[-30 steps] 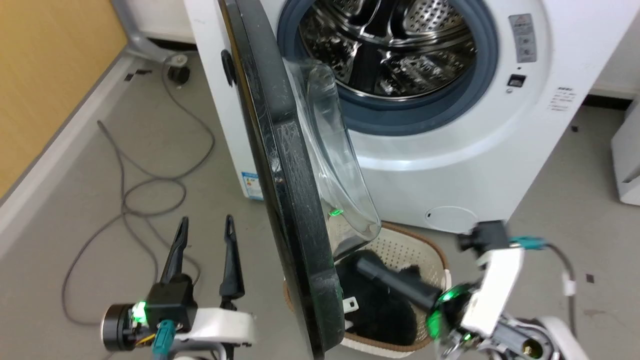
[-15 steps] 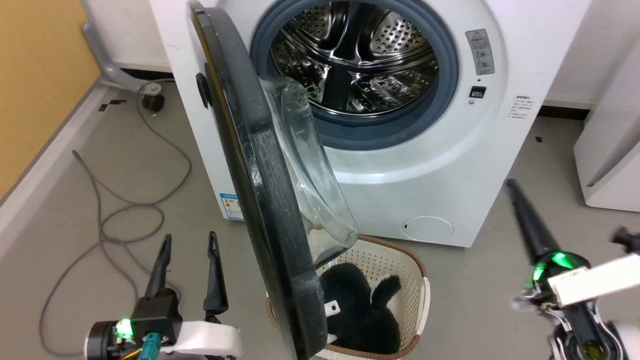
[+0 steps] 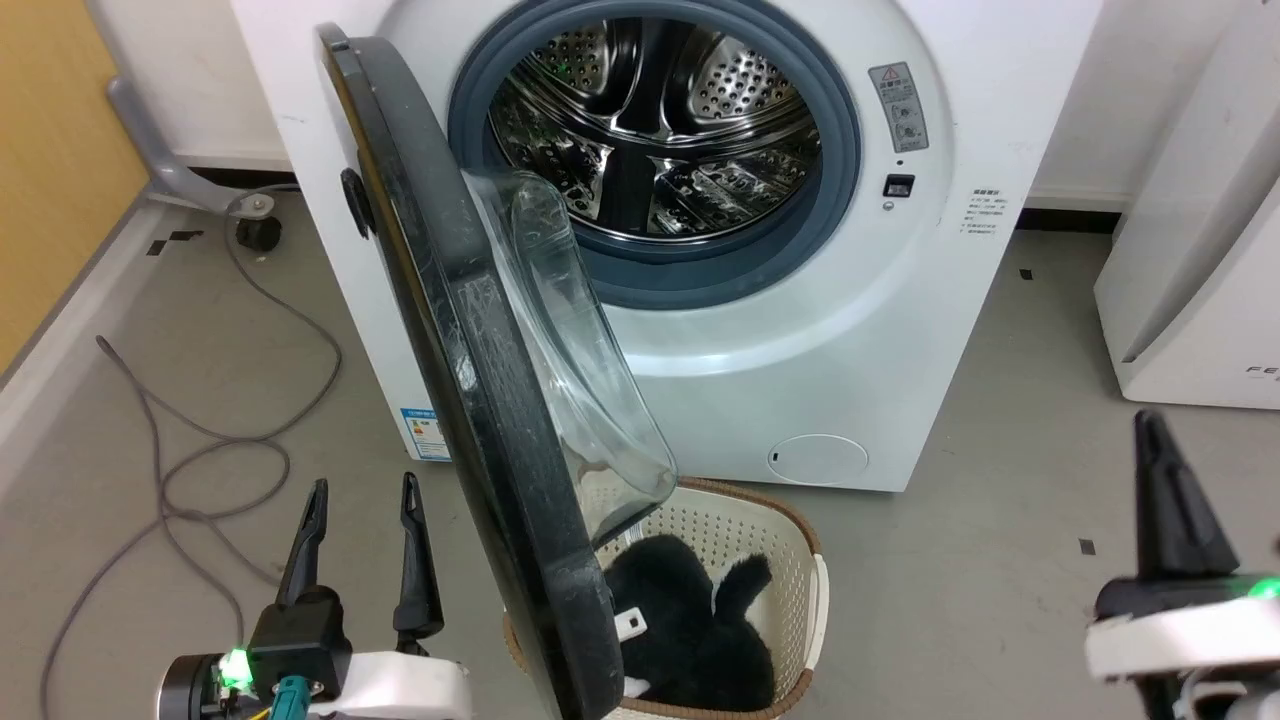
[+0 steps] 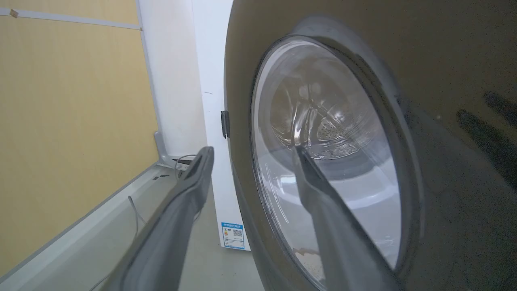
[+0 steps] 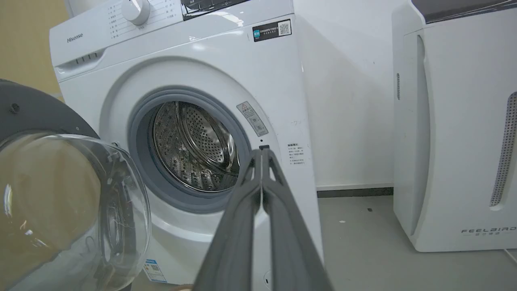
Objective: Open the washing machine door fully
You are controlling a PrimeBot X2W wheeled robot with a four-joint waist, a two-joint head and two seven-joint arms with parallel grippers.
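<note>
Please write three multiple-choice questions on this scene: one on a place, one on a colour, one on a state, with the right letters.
1. Where does the basket stand?
A) on the floor before the washing machine
B) on top of it
C) inside the drum

2. What colour is the rim of the door?
A) white
B) red
C) black

3. How is the right hand?
A) shut
B) wide open
C) gripping the door

Answers: 1 A: it sits on the floor under the open door. 2 C: its glossy rim is black. 3 A: its fingers lie together.
</note>
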